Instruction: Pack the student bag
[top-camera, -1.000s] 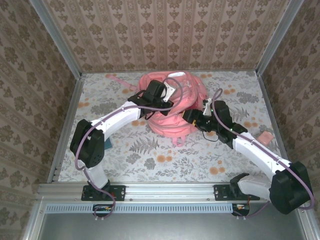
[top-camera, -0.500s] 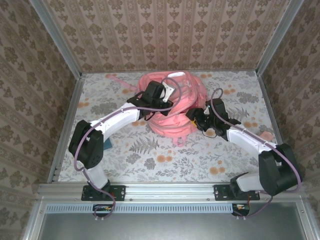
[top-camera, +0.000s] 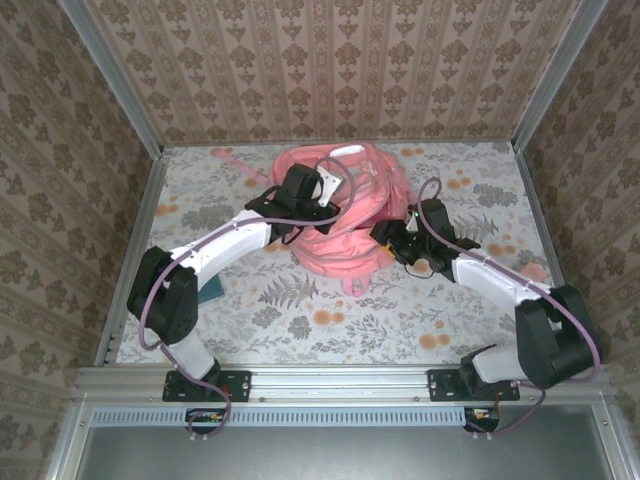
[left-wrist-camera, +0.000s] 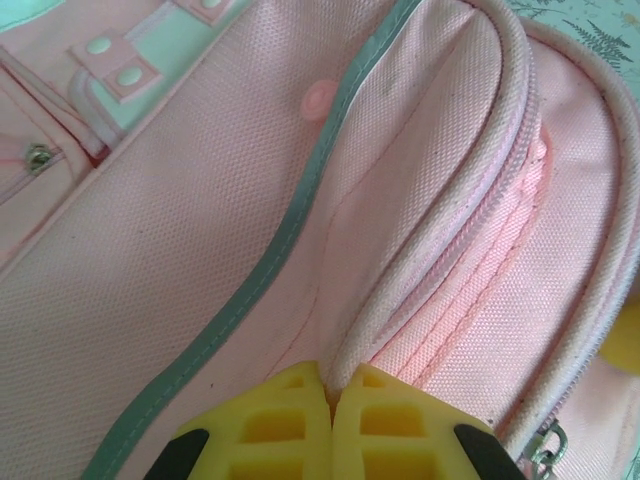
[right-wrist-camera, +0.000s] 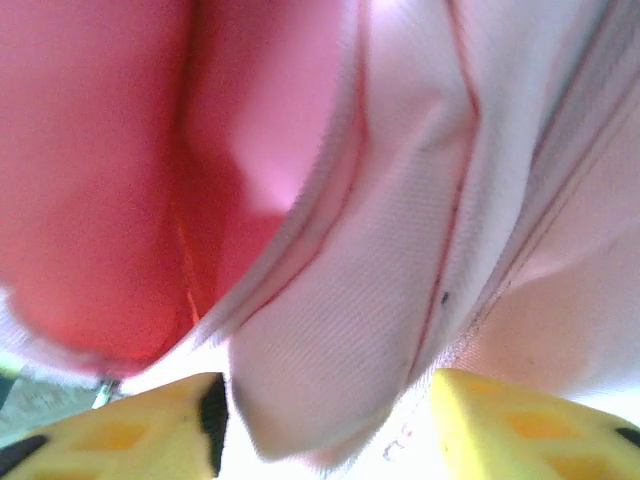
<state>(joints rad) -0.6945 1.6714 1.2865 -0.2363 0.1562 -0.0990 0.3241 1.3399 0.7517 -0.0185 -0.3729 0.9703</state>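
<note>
Pink student bag (top-camera: 365, 185) crumpled at the far middle of the flowered surface (top-camera: 300, 310), with the left gripper (left-wrist-camera: 331, 385) pressed together on a piped seam of its front and the right gripper (right-wrist-camera: 325, 408) at its right side, fingers apart around a loose fold of its fabric.

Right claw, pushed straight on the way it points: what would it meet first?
The large pink fabric backpack: a fold of its cloth lies between the right claw's parted fingers, so contact looks immediate, though depth is unclear.
</note>
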